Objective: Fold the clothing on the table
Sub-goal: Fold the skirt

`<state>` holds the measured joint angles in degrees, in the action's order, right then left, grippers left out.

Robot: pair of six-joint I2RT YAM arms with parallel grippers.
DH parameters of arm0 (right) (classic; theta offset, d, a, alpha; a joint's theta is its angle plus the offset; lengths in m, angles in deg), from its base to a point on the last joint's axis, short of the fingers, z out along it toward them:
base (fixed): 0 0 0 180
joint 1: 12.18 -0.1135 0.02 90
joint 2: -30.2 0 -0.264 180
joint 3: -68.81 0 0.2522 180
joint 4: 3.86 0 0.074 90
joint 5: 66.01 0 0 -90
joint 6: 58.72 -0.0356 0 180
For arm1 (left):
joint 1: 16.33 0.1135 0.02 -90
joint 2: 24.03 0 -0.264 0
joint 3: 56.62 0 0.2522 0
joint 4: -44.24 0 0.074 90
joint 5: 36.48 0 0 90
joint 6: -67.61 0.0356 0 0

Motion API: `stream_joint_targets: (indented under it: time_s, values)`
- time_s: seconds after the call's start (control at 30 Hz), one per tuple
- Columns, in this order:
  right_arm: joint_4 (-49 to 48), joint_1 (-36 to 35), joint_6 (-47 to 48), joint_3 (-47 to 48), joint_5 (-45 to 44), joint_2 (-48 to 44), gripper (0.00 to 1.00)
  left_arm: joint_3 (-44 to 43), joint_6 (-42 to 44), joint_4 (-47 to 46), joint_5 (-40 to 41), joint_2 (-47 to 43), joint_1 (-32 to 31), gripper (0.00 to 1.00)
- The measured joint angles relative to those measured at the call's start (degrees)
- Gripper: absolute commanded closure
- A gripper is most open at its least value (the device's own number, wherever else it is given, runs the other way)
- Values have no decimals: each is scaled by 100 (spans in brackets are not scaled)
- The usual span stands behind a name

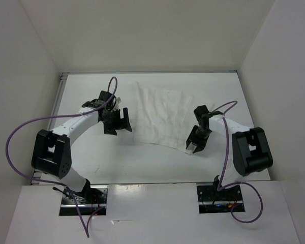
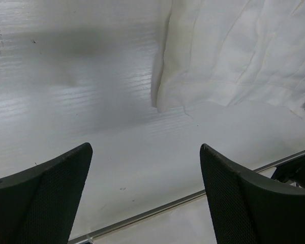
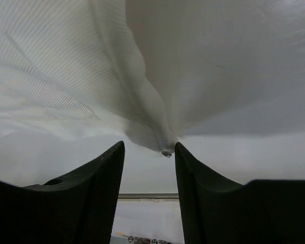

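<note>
The left arm (image 1: 76, 122) and right arm (image 1: 233, 129) look alike: slim white links joined by bulky black joint housings (image 1: 52, 152) with rounded corners. A thin purple cable (image 1: 8, 144) loops loosely along each arm and runs to its base plate (image 1: 84, 199), a dark metal rectangle; tiny red and orange wires show at the right one. The left tool (image 1: 119, 128) and right tool (image 1: 194, 147) are all black. Seen close, their fingers (image 2: 46, 198) are broad, matte and tapered, the inner faces finely dotted like mesh.
</note>
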<state>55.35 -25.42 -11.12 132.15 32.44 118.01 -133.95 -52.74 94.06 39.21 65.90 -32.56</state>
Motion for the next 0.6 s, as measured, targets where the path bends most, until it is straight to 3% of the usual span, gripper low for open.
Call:
stream_joint_targets:
  time_s: [0.23, 0.47, 0.6]
  values:
    - [-201, -304, -238, -2, -120, 498, 99, 46, -68, -310, -308, 170, 168, 6]
    - [-179, -365, -511, 4, -496, 181, 100, 240, -376, -918, -566, 813, 203, 6]
    - [-142, -365, -603, 96, -619, -125, 100, 216, -560, -1088, -699, 1217, 170, 11]
